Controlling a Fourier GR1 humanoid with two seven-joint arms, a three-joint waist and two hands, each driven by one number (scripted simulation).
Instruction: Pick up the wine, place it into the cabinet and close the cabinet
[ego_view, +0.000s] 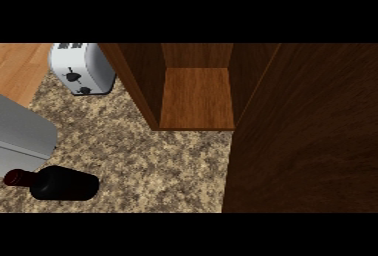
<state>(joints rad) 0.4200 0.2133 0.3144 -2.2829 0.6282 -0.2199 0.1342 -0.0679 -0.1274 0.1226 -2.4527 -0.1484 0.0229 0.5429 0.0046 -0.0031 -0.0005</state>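
The wine bottle (63, 183) is dark with a dark red cap and stands upright on the speckled counter (148, 155) at the lower left. The wooden cabinet (197, 97) stands open at the back centre, and its shelf is bare. Its dark door (303, 130) is swung out and fills the right side of the view. A grey appliance shows at the left edge just above the bottle. Neither hand shows.
A white toaster (81, 67) stands on the counter at the back left, beside the cabinet's left wall. A light wooden surface (18, 65) shows in the far left corner. Speckled counter lies between the bottle and the cabinet front.
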